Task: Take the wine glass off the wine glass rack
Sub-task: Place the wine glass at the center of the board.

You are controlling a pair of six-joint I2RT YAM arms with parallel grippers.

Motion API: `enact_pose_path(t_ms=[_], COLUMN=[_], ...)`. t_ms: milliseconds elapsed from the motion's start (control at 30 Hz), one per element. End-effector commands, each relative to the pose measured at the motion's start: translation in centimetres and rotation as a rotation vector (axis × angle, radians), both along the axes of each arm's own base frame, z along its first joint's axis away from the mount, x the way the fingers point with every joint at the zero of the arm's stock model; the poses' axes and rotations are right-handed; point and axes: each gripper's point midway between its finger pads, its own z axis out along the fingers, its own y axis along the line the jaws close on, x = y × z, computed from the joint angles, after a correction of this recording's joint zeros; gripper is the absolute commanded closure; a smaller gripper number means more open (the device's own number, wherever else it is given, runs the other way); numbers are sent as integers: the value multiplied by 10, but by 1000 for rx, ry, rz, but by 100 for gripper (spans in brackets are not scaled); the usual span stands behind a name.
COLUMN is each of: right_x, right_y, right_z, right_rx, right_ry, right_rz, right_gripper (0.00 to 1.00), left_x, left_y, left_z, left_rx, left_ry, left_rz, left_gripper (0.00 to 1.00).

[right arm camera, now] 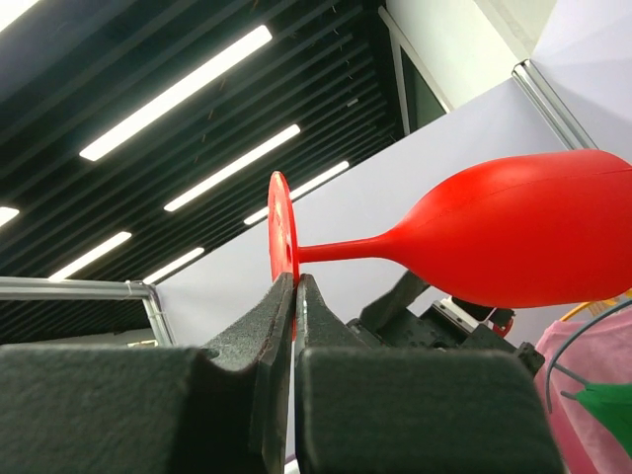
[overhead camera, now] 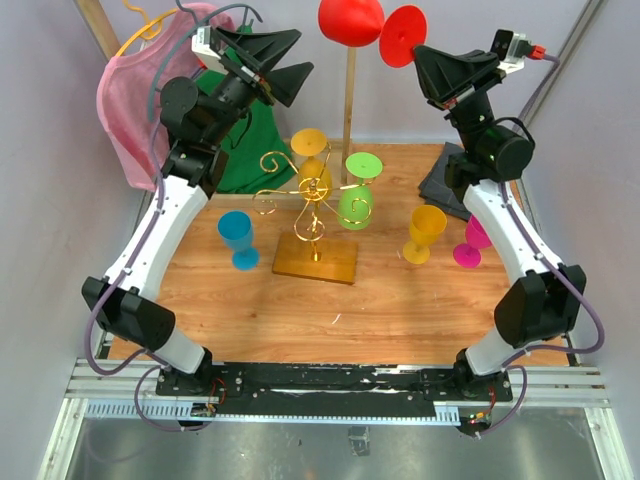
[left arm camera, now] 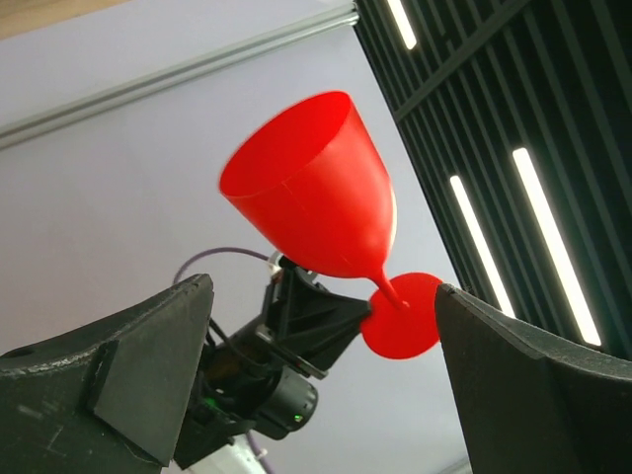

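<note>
Wooden tabletop, gold wine glass rack standing mid-table. Right gripper is clamped on the red wine glass by its foot, sideways, high above the far edge. Left gripper gapes wide beside it, not touching.

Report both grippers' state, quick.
Left gripper: open, empty.
Right gripper: shut on the round foot of the red plastic wine glass.

Top view is evenly bright; the worktop shows soft, short shadows and a faint sheen at centre; both wrist views face ceiling strip lights that bloom white; near jaws render dark and soft; the red wine glass is saturated, without glare.
</note>
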Motion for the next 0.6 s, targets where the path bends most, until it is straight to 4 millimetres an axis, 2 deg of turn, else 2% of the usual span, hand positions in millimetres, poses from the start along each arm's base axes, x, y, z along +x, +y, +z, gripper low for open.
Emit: enact_pose_path(t_ms=[0,333,567], right_x=[-20,-26,-28], right_y=[-2,8,17], right_z=[7,6,1], right_rx=[75,74,68], right_ry=[-132,-171,-177], right_rz=[22,51,75], right_gripper=[99,99,99], left_x=[-13,0,6], left_y=[-8,-29,-30], left_z=[25,18,22], left_rx=[-51,-42,-58], left_ry=[-55,-60,-64], left_rz=[-32,-42,-32], left_gripper=[1,1,1])
